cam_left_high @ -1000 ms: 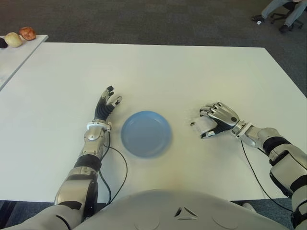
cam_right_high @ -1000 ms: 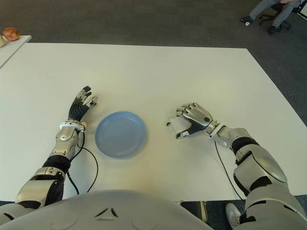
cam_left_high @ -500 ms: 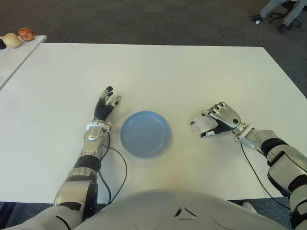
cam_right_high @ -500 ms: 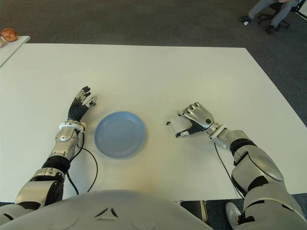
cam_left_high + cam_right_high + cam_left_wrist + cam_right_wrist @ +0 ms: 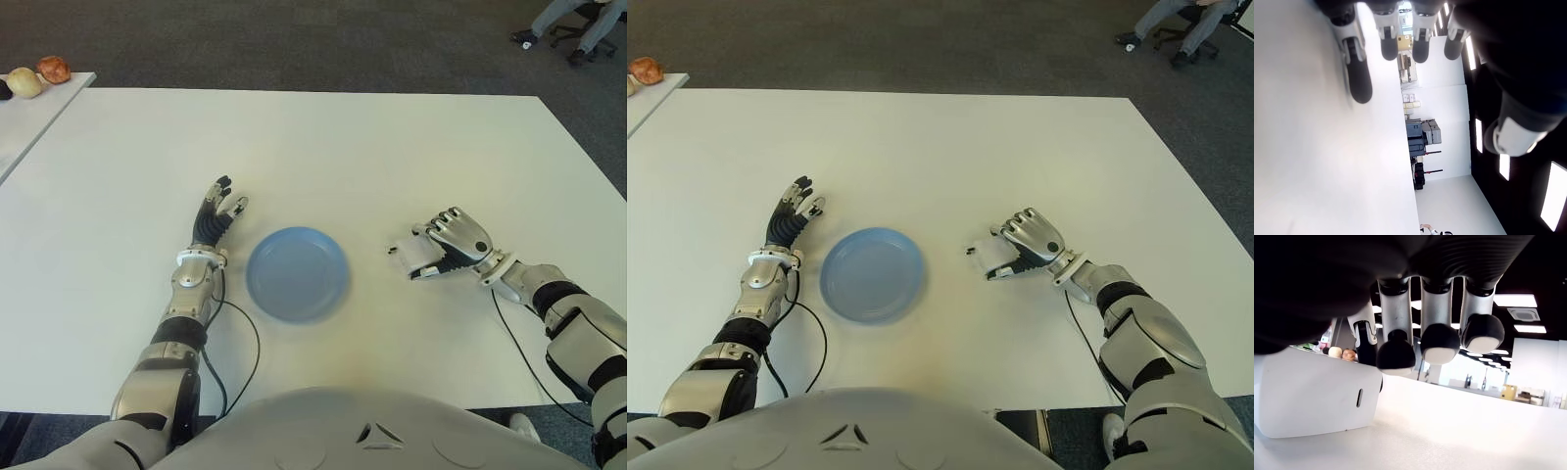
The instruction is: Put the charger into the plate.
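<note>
The white charger (image 5: 418, 257) stands on the white table (image 5: 323, 147), a short way right of the blue plate (image 5: 297, 273). My right hand (image 5: 446, 245) is over it with its fingers curled around it; in the right wrist view the charger (image 5: 1312, 399) sits between the thumb and the bent fingertips (image 5: 1396, 355), its base on the table. The plate holds nothing. My left hand (image 5: 217, 213) shows just left of the plate, its fingers stretched out and holding nothing.
A side table (image 5: 29, 108) at the far left carries a few round fruits (image 5: 39, 73). A person's legs and an office chair (image 5: 578, 24) show on the carpet at the far right. A black cable (image 5: 245, 343) loops beside my left forearm.
My right hand has shifted very slightly to the right and its fingers have closed on the charger. The left hand and the plate have not moved.
</note>
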